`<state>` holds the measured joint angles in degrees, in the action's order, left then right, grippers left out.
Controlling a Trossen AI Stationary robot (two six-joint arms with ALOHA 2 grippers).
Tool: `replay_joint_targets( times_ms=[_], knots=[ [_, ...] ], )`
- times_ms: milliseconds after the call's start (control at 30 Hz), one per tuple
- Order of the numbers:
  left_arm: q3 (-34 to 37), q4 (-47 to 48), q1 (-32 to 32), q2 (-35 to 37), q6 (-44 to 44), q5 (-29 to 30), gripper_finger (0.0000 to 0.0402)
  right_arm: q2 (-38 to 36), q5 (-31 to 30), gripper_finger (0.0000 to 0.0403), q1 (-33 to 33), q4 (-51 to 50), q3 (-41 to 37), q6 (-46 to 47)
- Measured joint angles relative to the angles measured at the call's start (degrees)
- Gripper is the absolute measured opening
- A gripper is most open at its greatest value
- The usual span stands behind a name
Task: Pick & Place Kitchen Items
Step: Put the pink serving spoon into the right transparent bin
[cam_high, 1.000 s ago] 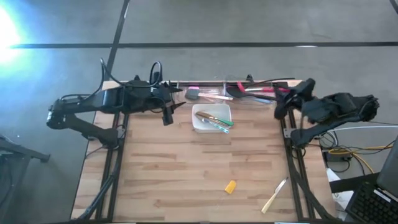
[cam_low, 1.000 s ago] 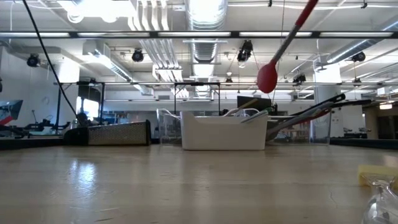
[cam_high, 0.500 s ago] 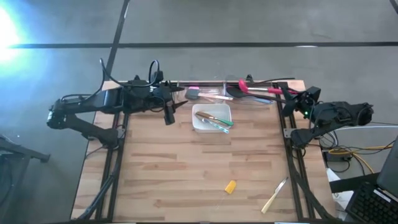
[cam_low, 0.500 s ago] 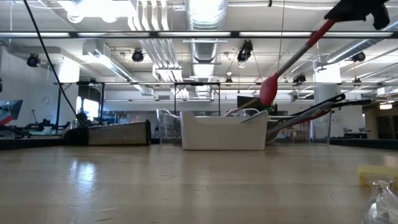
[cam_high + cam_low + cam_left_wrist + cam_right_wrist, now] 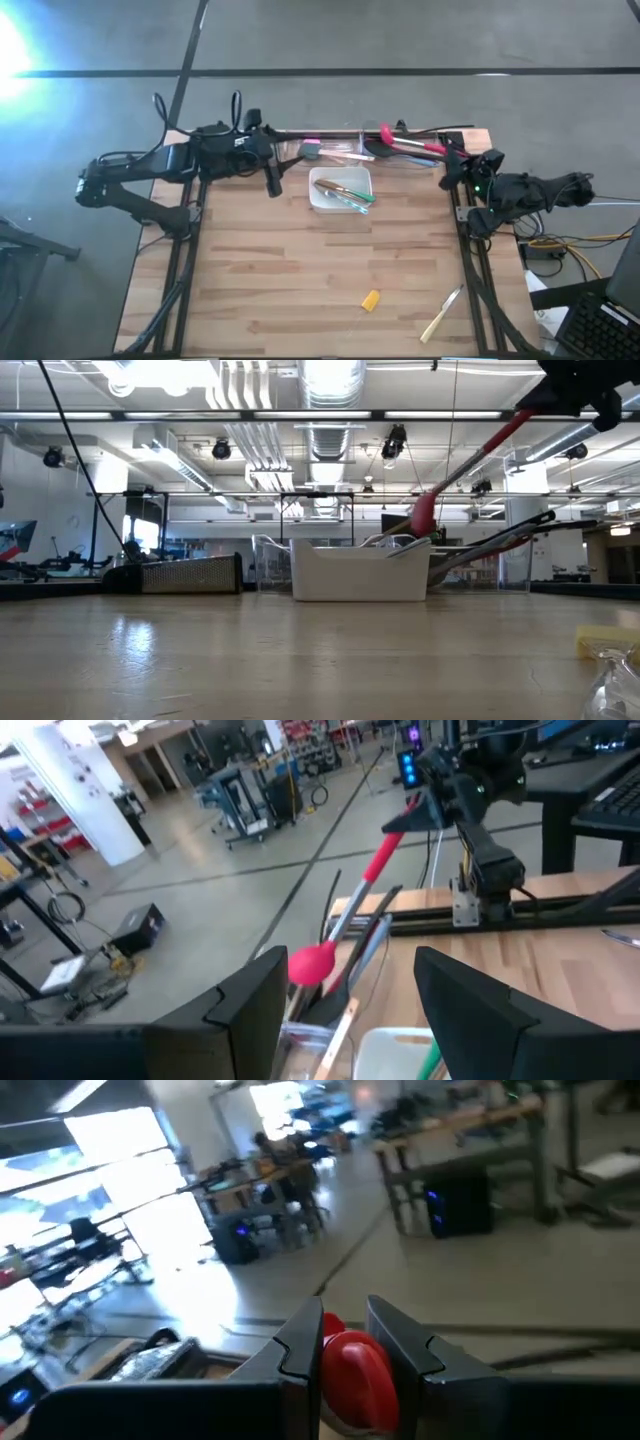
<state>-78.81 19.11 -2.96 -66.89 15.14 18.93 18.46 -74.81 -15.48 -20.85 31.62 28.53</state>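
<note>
Red spoon (image 5: pixel 403 139) lowered toward bin, right pincer (image 5: pixel 455 162) pinching handle (left pincer (image 5: pixel 274 184) spread)

The tray (image 5: pixel 322 203) sits on the bench (image 5: pixel 300 270), far middle. The spoon (image 5: pixel 402 140) hangs over the bin (image 5: pixel 350 148) behind it.

The right arm reaches in from the table's three o'clock edge toward the far side, its forearm lying roughly level, and the right end effector (image 5: pixel 458 160) sits near one o'clock with its fingers (image 5: pixel 300 1355) clamped. The left arm stretches from nine o'clock along the far edge, the left end effector (image 5: pixel 273 184) pointing toward three o'clock, its fingers (image 5: pixel 240 1010) spread apart.
</note>
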Motion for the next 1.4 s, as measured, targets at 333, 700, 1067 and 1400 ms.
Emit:
replay_joint_targets(
  times_ms=[333, 700, 1067, 1400],
  knots=[
    [0.00, -2.07, 0.00, 0.02, 2.55, 0.00, 0.0225, 0.63, 16.00, 0.0049, 9.23, 9.51, 1.14, -11.84],
    [0.00, -2.19, 0.00, 0.02, 4.53, 0.01, 0.0225, 7.66, 33.28, 0.0049, 24.64, -9.88, 12.03, -12.44],
    [0.00, -2.60, 0.00, 0.02, 4.80, 0.01, 0.0225, 10.91, 58.34, 0.0049, 45.70, -5.33, 12.55, -18.84],
    [0.00, -2.60, -0.01, 0.04, 6.20, 0.03, 0.0225, 13.75, 78.05, 0.0049, 63.34, 4.85, 5.28, -18.00]
  ],
)
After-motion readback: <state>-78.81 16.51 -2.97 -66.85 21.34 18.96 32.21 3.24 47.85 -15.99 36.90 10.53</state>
